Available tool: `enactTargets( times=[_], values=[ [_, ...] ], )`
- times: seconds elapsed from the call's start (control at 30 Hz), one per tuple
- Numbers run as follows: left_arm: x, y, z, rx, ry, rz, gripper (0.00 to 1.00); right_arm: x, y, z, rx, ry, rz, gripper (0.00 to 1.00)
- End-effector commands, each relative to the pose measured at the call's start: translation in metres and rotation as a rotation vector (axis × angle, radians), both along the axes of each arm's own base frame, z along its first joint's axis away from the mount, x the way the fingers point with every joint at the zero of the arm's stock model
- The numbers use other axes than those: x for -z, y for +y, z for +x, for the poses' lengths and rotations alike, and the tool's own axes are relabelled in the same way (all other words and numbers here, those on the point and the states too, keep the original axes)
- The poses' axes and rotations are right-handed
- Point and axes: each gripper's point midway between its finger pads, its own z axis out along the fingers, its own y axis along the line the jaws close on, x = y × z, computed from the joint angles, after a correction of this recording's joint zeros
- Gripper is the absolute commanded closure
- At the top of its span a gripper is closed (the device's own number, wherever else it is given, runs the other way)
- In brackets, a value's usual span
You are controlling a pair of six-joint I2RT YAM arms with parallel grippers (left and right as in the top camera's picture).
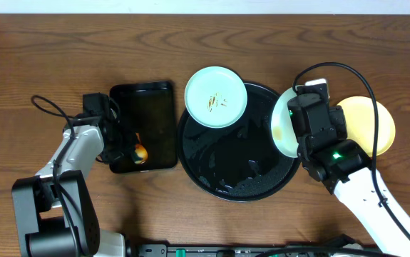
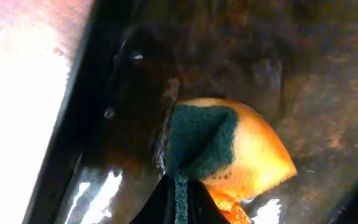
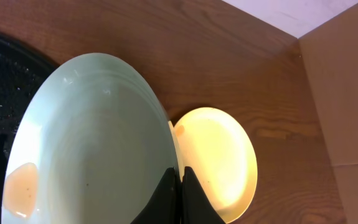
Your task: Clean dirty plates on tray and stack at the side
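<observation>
A pale mint plate [image 1: 215,96] with thin brown smears lies on the far left part of the round black tray [image 1: 212,168]. My right gripper [image 1: 295,134] is shut on the rim of a second mint plate [image 1: 282,123], held tilted over the tray's right edge. In the right wrist view this plate [image 3: 91,143] carries a wet patch at its lower left, and the gripper [image 3: 180,179] pinches its rim. A pale yellow plate [image 1: 371,125] [image 3: 219,155] rests on the table to the right. My left gripper [image 1: 130,150] [image 2: 180,200] is shut on a green and orange sponge [image 1: 140,152] [image 2: 241,149].
A smaller rectangular black tray [image 1: 147,114] stands left of the round one, and the sponge is down on its wet surface [image 2: 129,93]. Cables run near both arms. A pale box wall [image 3: 343,93] stands past the table's right side.
</observation>
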Motion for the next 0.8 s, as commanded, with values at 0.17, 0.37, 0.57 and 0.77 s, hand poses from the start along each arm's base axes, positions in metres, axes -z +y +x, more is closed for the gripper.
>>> enactTargets(
  times=[0.17,0.37,0.57,0.77],
  values=[
    [-0.018,-0.039,0.026,0.158,-0.168,-0.213,0.92,-0.004,-0.002,-0.003,0.021,-0.019,0.006,0.99],
    [-0.024,-0.032,0.027,0.129,-0.175,-0.170,0.92,-0.002,-0.003,-0.005,0.040,-0.019,0.023,0.99],
    [-0.044,-0.010,0.023,0.109,-0.208,0.011,0.93,0.008,-0.005,-0.007,0.132,-0.028,0.196,0.99],
    [-0.063,-0.014,0.022,0.139,-0.255,0.088,0.92,0.011,-0.024,-0.003,0.230,-0.043,0.298,0.99]
  ],
)
